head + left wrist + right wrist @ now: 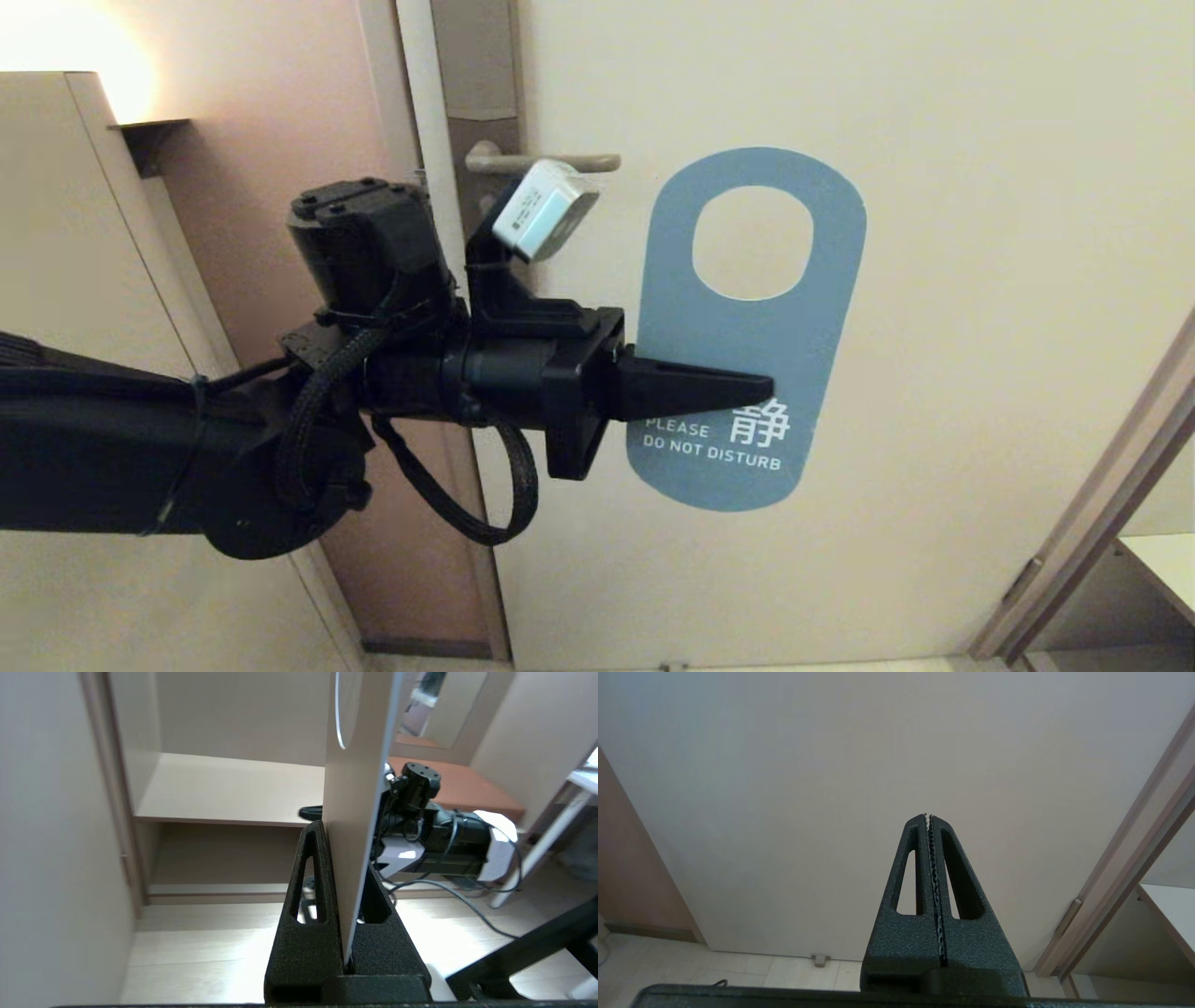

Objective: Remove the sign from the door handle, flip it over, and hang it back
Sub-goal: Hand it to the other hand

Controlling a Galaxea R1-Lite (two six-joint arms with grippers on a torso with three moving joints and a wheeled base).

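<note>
While my left jaws (756,385) are clamping the flat blue oblong card sign (747,327) near its lower end, I am holding it upright beside the slim beige metal door handle (546,162), arm reaching level; my right jaws (928,816) are resting pressed together.

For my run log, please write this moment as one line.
left gripper: shut on sign | sign: off door handle, blue face toward camera | right gripper: shut, empty, parked
</note>
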